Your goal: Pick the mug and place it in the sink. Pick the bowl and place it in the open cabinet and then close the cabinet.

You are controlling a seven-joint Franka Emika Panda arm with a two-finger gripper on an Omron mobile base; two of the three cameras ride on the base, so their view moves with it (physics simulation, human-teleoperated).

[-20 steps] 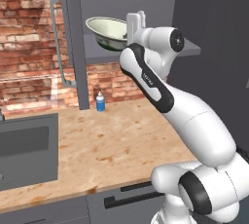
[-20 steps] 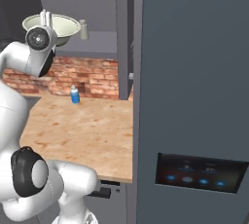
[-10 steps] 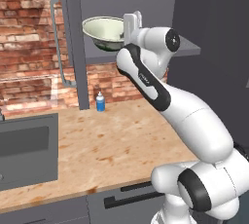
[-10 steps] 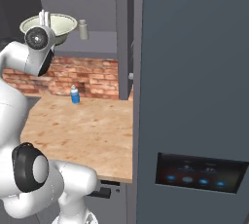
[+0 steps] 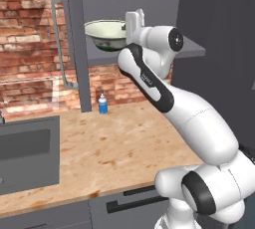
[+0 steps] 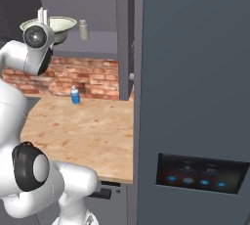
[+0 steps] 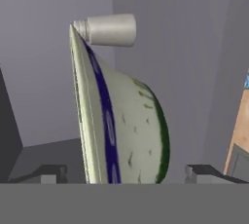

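Kitchen cabinet [image 5: 199,14] open | bowl [image 5: 105,34] on its shelf [image 5: 189,51] | jaws spread, gripping nothing | door unclosed | mug unseen

glossy white arm [image 5: 199,123] showing rounded chunky segments, dark grey round joint caps sitting at the elbow and base, small dark lettering running along one link, two dark finger tips [image 7: 48,173] poking up

Base cams behind arm, l & r, share cabinet [image 5: 149,19] shelf, hand cam close on bowl [image 7: 121,125]
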